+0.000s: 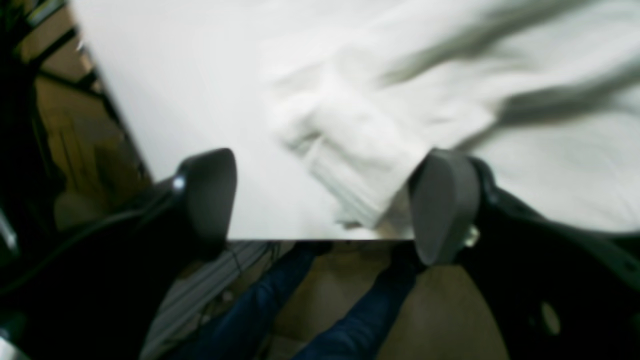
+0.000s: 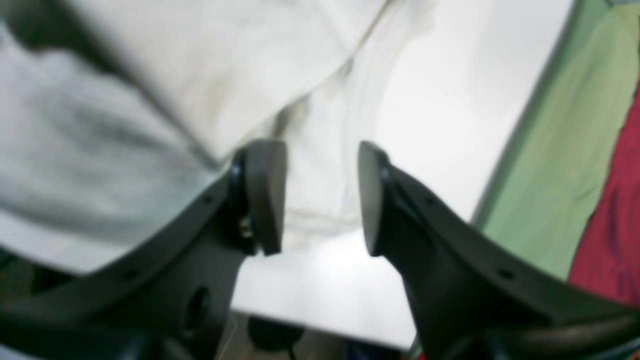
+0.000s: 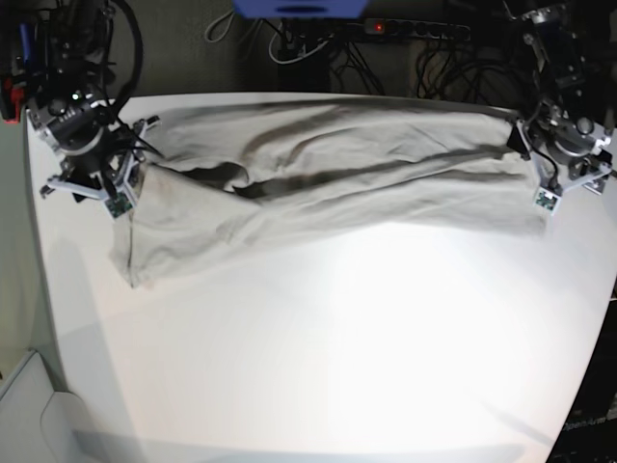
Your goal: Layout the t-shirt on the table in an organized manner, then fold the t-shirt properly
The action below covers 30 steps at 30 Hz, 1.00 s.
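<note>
Right now my left claw (image 1: 325,200) has its two dark grey pads spread wide apart, and a pale folded hem of the light grey-beige soft cloth t-shirt (image 3: 328,169) lies between them without either pad gripping it, as far as the blurred left wrist view lets me judge. That hem sits at the very edge of the large matte white bench (image 3: 318,328), with a pair of legs in dark blue trousers (image 1: 310,310) visible on the floor below. My right claw (image 2: 320,200) is parted too — a clear gap shows between its dark pads, and through that gap I see a seamed edge of the shirt lying on the white surface, not pinched. Beyond the bench edge on that side there is green (image 2: 550,175) and red (image 2: 615,210) fabric; I cannot tell what it belongs to. From the base view the shirt is stretched out long across the far part of the bench, running from one of my arms to the other, creased lengthwise with dark folds through its middle, and one end droops into a wider flap toward the near side beneath my right arm. The whole near half of the bench is bare white — brightly lit in the centre.
</note>
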Each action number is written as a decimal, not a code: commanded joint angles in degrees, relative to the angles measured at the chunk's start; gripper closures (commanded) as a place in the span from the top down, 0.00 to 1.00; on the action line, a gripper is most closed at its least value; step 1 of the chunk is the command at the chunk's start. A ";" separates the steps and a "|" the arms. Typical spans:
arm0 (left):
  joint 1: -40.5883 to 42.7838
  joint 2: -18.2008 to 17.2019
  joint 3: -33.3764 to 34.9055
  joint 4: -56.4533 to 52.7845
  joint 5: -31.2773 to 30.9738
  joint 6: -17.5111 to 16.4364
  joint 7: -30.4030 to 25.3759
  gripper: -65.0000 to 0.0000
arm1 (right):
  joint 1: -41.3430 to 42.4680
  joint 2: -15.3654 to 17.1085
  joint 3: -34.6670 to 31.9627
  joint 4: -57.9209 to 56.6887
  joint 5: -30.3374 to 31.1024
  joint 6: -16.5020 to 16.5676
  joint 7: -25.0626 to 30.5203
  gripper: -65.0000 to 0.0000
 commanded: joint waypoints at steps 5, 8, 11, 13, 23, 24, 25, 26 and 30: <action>-1.04 0.99 -3.22 5.40 0.01 0.32 -0.60 0.80 | 3.58 0.10 -0.17 0.97 0.52 0.60 1.19 0.42; -3.07 1.25 -4.81 5.49 0.01 0.32 -0.16 0.80 | 5.69 0.01 -1.40 -0.35 0.52 0.60 -0.74 0.42; -3.42 1.25 -5.69 5.22 -0.08 0.32 -0.16 0.80 | 8.59 0.01 -3.34 -3.42 0.52 0.60 -3.99 0.42; -2.89 1.25 -5.60 5.66 -0.96 0.32 -0.07 0.81 | 10.09 0.01 -4.57 -5.09 0.52 0.60 -5.23 0.42; 2.30 0.72 -5.25 5.31 -7.64 0.32 -0.07 0.81 | 16.06 -3.42 -7.55 -16.79 0.52 0.60 -4.96 0.42; 2.91 0.72 -5.25 5.31 -7.64 0.32 -0.25 0.81 | 16.50 -3.16 -7.55 -18.46 0.52 0.60 -4.87 0.42; 3.44 0.81 -5.25 5.22 -7.64 0.32 -0.42 0.81 | 16.94 -2.98 -7.55 -20.30 0.52 0.60 -4.70 0.42; 3.79 0.81 -5.25 5.13 -7.64 0.32 -0.42 0.81 | 17.03 -2.72 -7.29 -21.71 0.52 0.60 -3.91 0.42; 5.64 0.99 -5.25 5.13 -7.73 0.32 -0.51 0.81 | 16.59 -0.87 -7.20 -25.58 0.43 0.60 1.28 0.42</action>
